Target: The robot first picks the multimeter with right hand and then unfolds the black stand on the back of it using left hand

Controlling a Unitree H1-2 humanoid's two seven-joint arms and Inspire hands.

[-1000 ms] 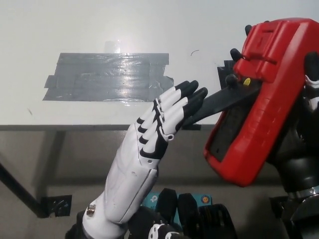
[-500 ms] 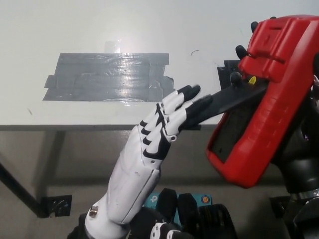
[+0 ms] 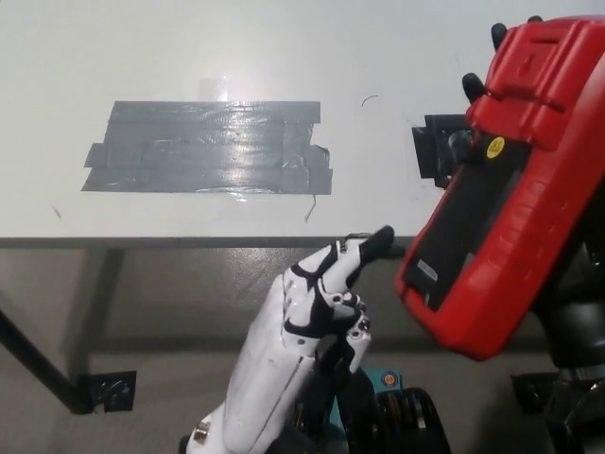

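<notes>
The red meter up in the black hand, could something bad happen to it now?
Maybe. The multimeter is tilted in the right hand, past the table edge, so a slip might drop it to the floor. The stand looks flat against its back, away from the left hand, so it may need another try.

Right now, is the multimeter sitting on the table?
No. The red multimeter is held up in the black right hand, off the white table, while the white left hand is below the table edge.
</notes>
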